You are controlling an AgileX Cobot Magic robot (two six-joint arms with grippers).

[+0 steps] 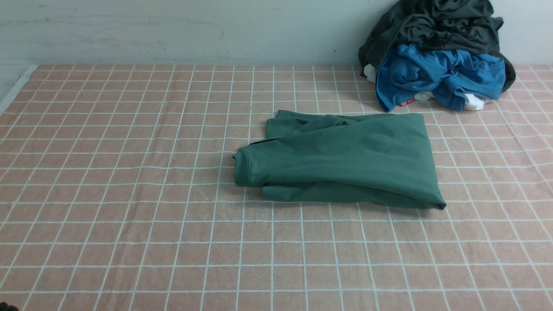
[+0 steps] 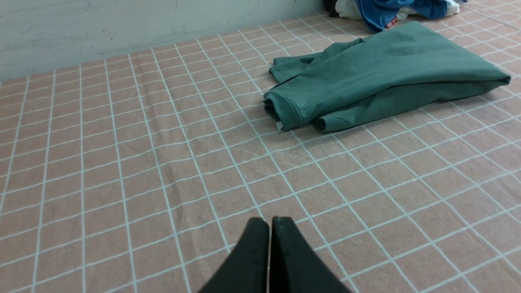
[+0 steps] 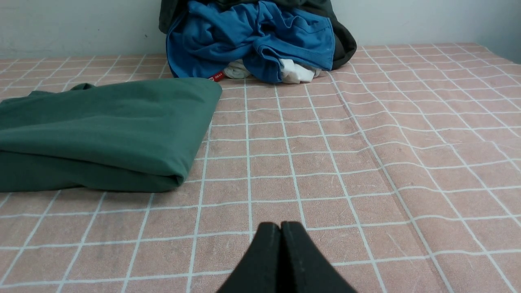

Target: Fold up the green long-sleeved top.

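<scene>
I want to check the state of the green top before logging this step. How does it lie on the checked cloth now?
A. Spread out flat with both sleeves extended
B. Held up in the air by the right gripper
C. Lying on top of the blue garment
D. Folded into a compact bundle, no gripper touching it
D: the green top lies folded in layers on the checked cloth, apart from the shut left gripper and right gripper.

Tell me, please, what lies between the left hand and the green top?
Only bare pink checked cloth lies between the shut left hand and the folded green top, as the left wrist view shows.
</scene>
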